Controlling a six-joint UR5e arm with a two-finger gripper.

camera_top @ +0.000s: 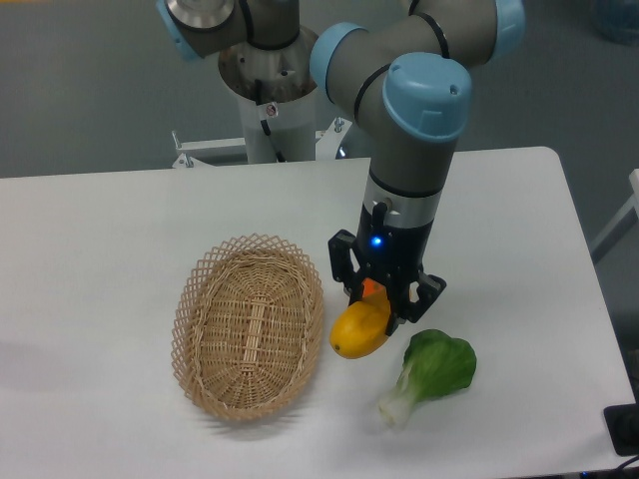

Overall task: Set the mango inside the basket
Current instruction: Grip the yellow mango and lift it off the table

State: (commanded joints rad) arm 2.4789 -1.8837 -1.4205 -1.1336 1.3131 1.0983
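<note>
My claw (376,302) points straight down and its two fingers are clamped on the upper end of the mango (360,330), so the opening is only as wide as the fruit is thick there. Most of the mango sticks out below and a little to the left of the fingers, and I see a small orange patch between them, which I take to be part of the same fruit. I cannot tell if the mango is already lifted or if its lower end touches the table (100,230). My main worry is the grip: the skin looks smooth and the fingers hold only one end, so I think the fruit may turn or slide out when I move sideways. The basket (250,324) lies just to the left of the claw, and the mango is very near its lattice rim; if I carry it across too low, I judge that it could hit the rim, push the basket away or be knocked loose. Just to the right of the claw and a bit lower lies a green leafy vegetable (431,370), close to the mango, and a dropped fruit could roll against it.
</note>
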